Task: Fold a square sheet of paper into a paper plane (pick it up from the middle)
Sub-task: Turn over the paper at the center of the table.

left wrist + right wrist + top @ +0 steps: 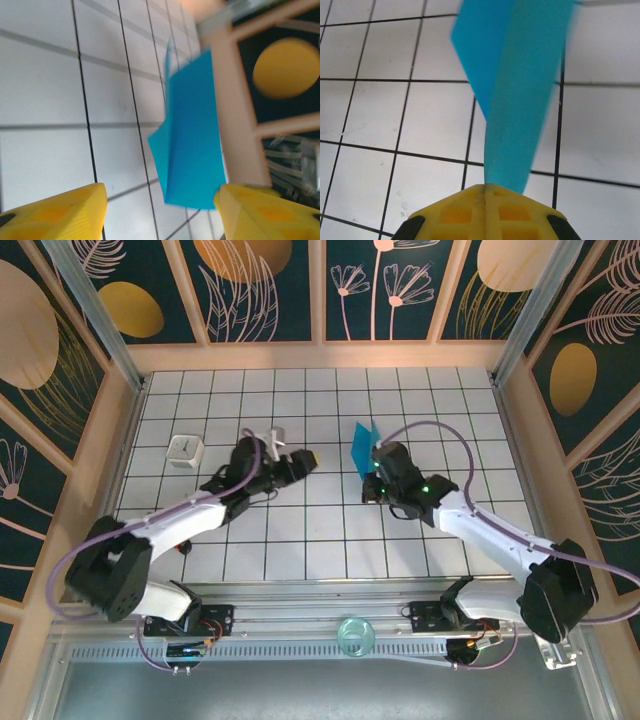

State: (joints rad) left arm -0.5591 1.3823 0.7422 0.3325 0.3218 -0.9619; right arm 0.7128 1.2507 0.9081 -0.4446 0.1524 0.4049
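The teal-blue sheet of paper [363, 445] is folded lengthwise and held upright above the tiles at mid-table. My right gripper [485, 192] is shut on its lower end, and the paper [520, 95] rises from between the yellow fingertips as a narrow creased strip. My left gripper [306, 458] hangs about one tile to the paper's left. In the left wrist view that gripper [162, 220] is open, and the paper [192, 145] stands just beyond the gap, near the right finger [265, 212] without being pinched.
A small white cube [185, 451] sits on the tiles at the left, beyond the left arm. A clear round cup [354, 636] stands on the rail between the arm bases. Wooden frame walls [320, 355] enclose the grid table.
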